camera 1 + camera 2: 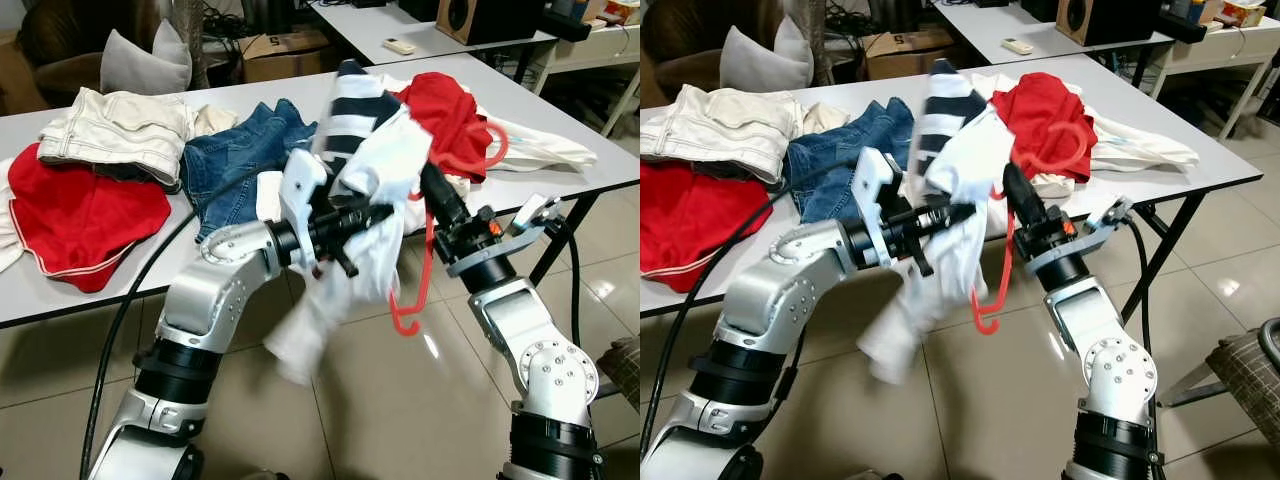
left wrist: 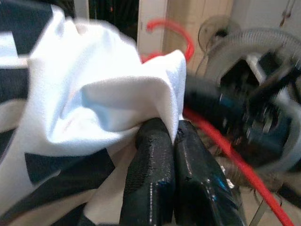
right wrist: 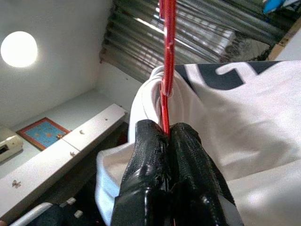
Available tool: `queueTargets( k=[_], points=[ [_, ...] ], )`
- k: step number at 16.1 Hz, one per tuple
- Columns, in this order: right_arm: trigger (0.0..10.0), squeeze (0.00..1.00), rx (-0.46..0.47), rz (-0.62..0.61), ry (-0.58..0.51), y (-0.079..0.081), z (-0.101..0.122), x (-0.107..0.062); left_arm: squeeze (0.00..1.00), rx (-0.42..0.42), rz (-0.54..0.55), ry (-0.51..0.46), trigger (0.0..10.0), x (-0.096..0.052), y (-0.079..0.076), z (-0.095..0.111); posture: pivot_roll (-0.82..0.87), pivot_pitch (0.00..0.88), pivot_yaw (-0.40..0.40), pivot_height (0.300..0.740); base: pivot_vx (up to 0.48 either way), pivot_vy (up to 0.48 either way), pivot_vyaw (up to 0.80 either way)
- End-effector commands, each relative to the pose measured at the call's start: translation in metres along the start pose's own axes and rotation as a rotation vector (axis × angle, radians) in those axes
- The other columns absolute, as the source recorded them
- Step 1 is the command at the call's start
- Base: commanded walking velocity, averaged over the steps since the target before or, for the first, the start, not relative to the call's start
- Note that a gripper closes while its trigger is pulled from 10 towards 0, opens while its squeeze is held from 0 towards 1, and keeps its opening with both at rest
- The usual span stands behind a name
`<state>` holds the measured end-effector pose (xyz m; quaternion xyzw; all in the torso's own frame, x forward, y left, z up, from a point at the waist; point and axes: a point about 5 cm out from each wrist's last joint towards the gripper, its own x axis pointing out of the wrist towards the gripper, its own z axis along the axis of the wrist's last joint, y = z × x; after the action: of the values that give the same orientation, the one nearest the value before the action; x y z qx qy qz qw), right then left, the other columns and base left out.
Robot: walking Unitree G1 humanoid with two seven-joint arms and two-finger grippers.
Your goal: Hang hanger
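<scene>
The red hanger point(image 1: 425, 270) is held in the air in front of the table's near edge, between the two grippers, with a white and navy striped garment point(image 1: 365, 175) draped over it. Most of the hanger is hidden by the cloth: one thin red bar runs down past the garment to a small curl at its lower end, and a red loop shows above, against the red clothes on the table. Which part is the hook is hard to tell.

The right gripper point(image 3: 167, 141) has its black fingers pressed together on the red bar, which rises straight from between the fingertips into a fold of the white cloth. The left gripper point(image 2: 171, 136) reaches in from the other side, its two fingers closed together on a bunched white fold of the garment; the red bar passes just behind it, blurred. The garment's lower part hangs below both grippers toward the tiled floor point(image 1: 400, 400), its end smeared.

Behind, on the white table point(image 1: 600, 180), lie a red garment point(image 1: 445, 110) near the right corner with white cloth under it, blue jeans point(image 1: 235, 155) in the middle, cream trousers point(image 1: 115, 125) toward the left, and a red piece with white trim point(image 1: 80, 215) at the left near edge, cut off by the frame. A black cable point(image 1: 130, 300) runs from the left gripper down along its arm.
</scene>
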<state>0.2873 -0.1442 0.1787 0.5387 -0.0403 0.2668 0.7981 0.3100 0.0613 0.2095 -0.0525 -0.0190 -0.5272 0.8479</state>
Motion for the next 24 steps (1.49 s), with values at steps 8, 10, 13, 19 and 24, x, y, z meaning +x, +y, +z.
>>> queueTargets(
  k=[8,10,13,19,24],
  points=[
    [0.0,0.0,-0.006,-0.07,-0.19,-0.005,0.03,0.004,0.0,-0.059,-0.117,0.109,7.8,-0.016,-0.016,0.002,-0.17,0.008,0.066,0.74,0.0,0.0,0.0],
    [0.0,0.0,0.009,-0.077,-0.228,-0.008,0.036,0.006,0.0,-0.076,-0.181,0.153,0.0,-0.021,-0.022,-0.002,-0.16,0.009,0.065,0.74,0.0,0.0,0.0],
    [0.0,0.0,0.029,-0.076,-0.254,-0.007,0.034,0.017,0.0,-0.122,-0.28,0.201,0.0,-0.018,-0.038,-0.01,-0.16,0.007,0.065,0.74,0.0,0.0,0.0],
    [0.0,0.0,-0.028,-0.133,-0.3,-0.012,0.03,0.031,0.0,-0.326,-0.434,0.116,0.0,0.001,-0.067,-0.008,-0.16,0.009,0.071,0.74,0.0,0.0,0.0],
    [0.0,0.0,0.006,-0.118,-0.298,-0.012,0.029,0.029,0.0,-0.316,-0.368,0.16,0.0,-0.003,-0.056,-0.012,-0.16,0.009,0.067,0.74,0.0,0.0,0.0]
  ],
)
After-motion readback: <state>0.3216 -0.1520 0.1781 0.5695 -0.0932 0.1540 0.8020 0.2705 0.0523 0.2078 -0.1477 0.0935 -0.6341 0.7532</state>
